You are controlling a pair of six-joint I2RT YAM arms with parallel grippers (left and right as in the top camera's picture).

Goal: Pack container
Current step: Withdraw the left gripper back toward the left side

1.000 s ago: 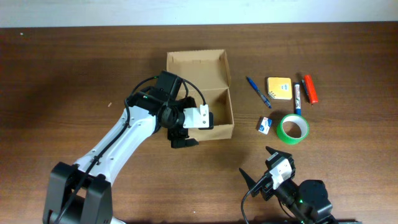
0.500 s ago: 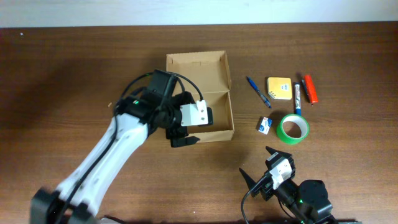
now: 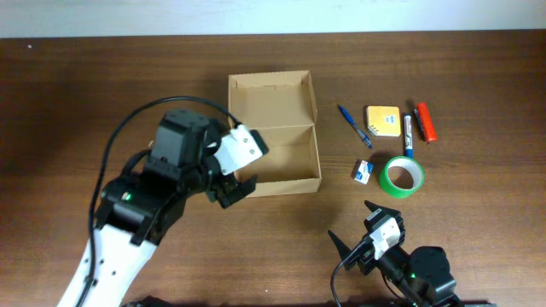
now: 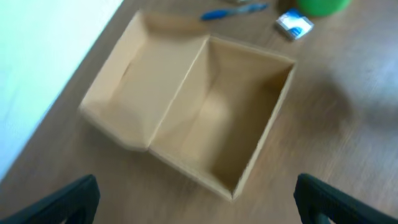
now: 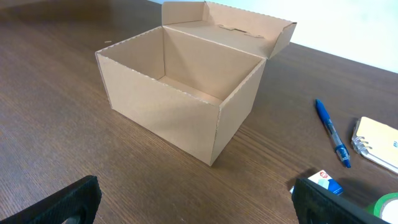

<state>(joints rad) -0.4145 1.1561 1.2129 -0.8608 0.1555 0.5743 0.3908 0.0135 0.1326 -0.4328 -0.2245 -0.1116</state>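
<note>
The container (image 3: 273, 132) is a tan cardboard box standing mid-table, its flap lid folded open toward the far side. Its inside looks empty in the left wrist view (image 4: 217, 118) and in the right wrist view (image 5: 180, 93). My left gripper (image 3: 226, 183) hovers open just off the box's front-left corner, with nothing between its fingers (image 4: 68, 199). My right gripper (image 3: 354, 226) stands open and empty near the table's front edge, to the right of the box, with dark fingers (image 5: 342, 202) at the frame's bottom.
Right of the box lie a blue pen (image 3: 354, 126), a yellow notepad (image 3: 383, 120), a blue-white marker (image 3: 409, 132), a red marker (image 3: 426, 121), a small blue-white packet (image 3: 364, 170) and a green tape roll (image 3: 402, 175).
My left arm has risen up and to the left from over the box, its gripper still open. The right arm and the objects have not moved.
</note>
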